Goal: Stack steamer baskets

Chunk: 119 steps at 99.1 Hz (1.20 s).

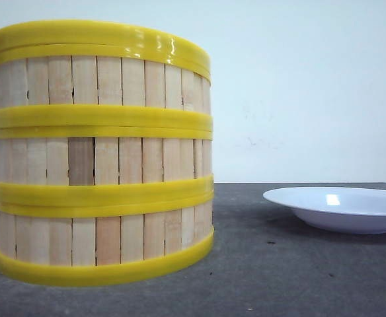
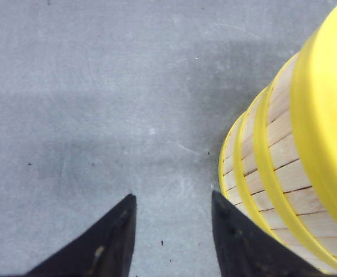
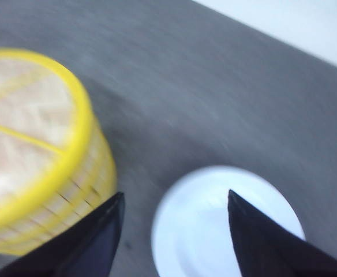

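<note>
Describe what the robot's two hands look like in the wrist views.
Only the fingers show. The left hand has two black, wedge-shaped fingers tapering to points, with small pale scuffs on the surface. The right hand has the same black pointed fingers, blurred. No cables, markings or arm links show.

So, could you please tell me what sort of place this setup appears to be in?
Probably a lab or test bench, not a real kitchen: a bare grey table against a plain white wall, with only the stacked steamer baskets and an empty white plate laid out as props.
</note>
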{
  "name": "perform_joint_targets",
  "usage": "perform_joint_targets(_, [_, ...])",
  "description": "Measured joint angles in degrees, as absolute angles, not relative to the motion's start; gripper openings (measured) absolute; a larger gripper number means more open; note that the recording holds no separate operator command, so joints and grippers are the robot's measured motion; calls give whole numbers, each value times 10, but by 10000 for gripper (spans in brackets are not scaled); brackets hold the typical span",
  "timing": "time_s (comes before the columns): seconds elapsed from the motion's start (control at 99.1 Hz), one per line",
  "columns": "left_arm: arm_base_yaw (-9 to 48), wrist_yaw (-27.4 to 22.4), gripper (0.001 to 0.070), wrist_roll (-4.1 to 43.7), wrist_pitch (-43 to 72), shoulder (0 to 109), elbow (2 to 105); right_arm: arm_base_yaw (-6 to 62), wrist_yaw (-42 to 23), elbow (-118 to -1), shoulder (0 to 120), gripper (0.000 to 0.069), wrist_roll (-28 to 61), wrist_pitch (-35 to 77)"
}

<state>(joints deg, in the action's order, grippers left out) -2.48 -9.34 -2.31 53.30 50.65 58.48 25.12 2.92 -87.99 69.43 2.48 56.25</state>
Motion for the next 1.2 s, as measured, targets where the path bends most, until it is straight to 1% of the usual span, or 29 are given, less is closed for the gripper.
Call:
perform_joint_targets(0.202, [-25, -93, 234, -23, 533, 507, 585, 139, 38, -709, 567, 342, 16, 558])
perform_joint_targets(0.373, [-25, -93, 234, -23, 533, 507, 585, 77, 47, -608, 480, 342, 6, 569])
perform_joint_targets(0.555, [-25, -93, 235, -23, 533, 507, 585, 51, 46, -557, 431, 342, -10, 580])
perform_joint_targets(0.807, [-25, -93, 234, -21, 533, 507, 585, 49, 46, -550, 436, 342, -20, 584])
perform_joint_targets(0.848, [-25, -93, 224, -21, 533, 507, 585, 49, 46, -550, 436, 340, -20, 585])
perform_joint_targets(0.888, [-25, -93, 181, -21, 533, 507, 585, 49, 46, -550, 435, 307, -23, 585])
perform_joint_targets(0.908, [-25, -93, 145, -21, 533, 507, 585, 49, 46, -550, 435, 270, -25, 585])
perform_joint_targets(0.928, [-25, -94, 109, -21, 533, 507, 585, 49, 46, -550, 435, 218, -26, 585])
perform_joint_targets(0.969, [-25, -93, 63, -20, 533, 507, 585, 49, 45, -550, 435, 113, -29, 584])
perform_joint_targets(1.019, [-25, -93, 36, -20, 533, 507, 585, 49, 46, -550, 435, 61, -29, 581])
perform_joint_targets(1.09, [-25, -93, 22, -20, 533, 507, 585, 49, 46, -550, 435, 31, -30, 575])
perform_joint_targets(1.201, [-25, -93, 18, -20, 533, 507, 585, 49, 45, -550, 435, 18, -32, 582])
